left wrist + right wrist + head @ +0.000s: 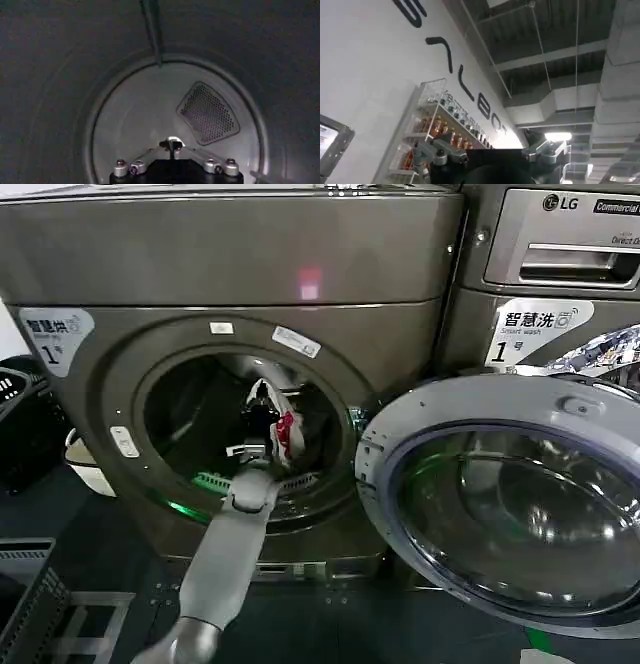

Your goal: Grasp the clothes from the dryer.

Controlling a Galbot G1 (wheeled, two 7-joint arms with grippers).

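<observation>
L arm (pixel 235 554) reaches into dryer (pixel 230 314); clothes (pixel 278 424) at its tip, door (pixel 500 494) open.

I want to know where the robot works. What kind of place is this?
Probably a laundry room or laundromat. There is a big dryer with its round door swung open, a second LG machine beside it, and clothes inside the drum, where the left hand reaches.

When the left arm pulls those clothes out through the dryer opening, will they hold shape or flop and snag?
The clothes look like a soft crumpled bundle with white and red parts, so they will probably droop. They are likely light. A loose end could drag or catch on the dryer rim. The left gripper sits by them.
</observation>
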